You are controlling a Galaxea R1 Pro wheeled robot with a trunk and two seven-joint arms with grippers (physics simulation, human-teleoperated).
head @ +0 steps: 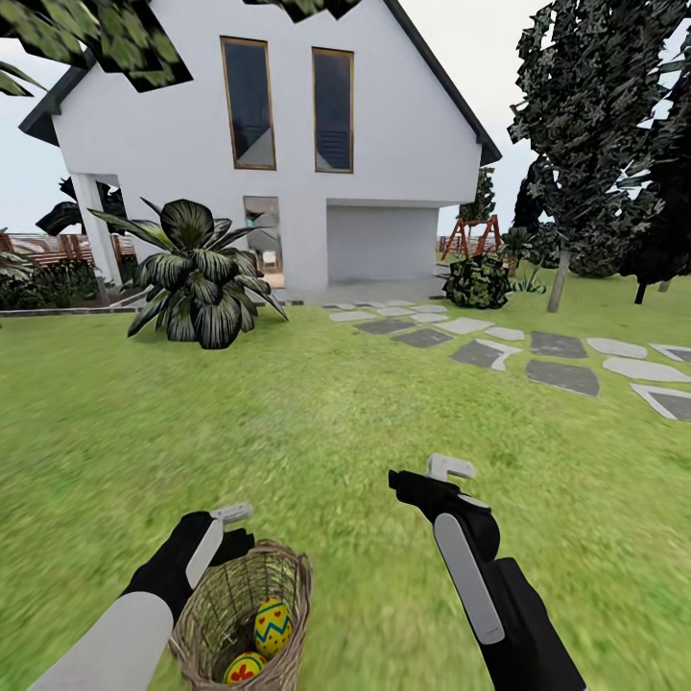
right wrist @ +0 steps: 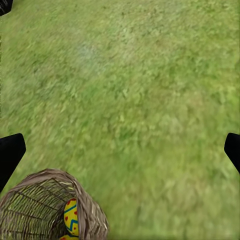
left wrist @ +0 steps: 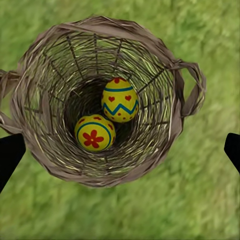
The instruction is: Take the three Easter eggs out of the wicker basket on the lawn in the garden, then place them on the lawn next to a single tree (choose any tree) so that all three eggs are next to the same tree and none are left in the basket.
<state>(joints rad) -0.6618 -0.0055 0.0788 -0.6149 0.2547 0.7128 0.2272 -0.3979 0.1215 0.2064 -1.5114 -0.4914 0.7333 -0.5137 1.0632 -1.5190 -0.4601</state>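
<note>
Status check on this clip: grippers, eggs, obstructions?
Left gripper open above round tan wicker basket. Right gripper open over grass. Two yellow painted eggs visible inside. No obstruction.

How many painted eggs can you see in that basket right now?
2: a yellow egg with a blue zigzag band and a yellow egg with a red flower, touching, at the bottom of the woven tan wicker basket.

Mottled green lawn (head: 317,422), wicker basket (head: 288,566) standing on it, grey stepping stones (head: 561,374) beyond

No writing anywhere out here.
The eggs (left wrist: 119,99) carry painted flowers, hearts and zigzags only; the house (head: 269,144) at twelve o'clock bears no sign or number.
</note>
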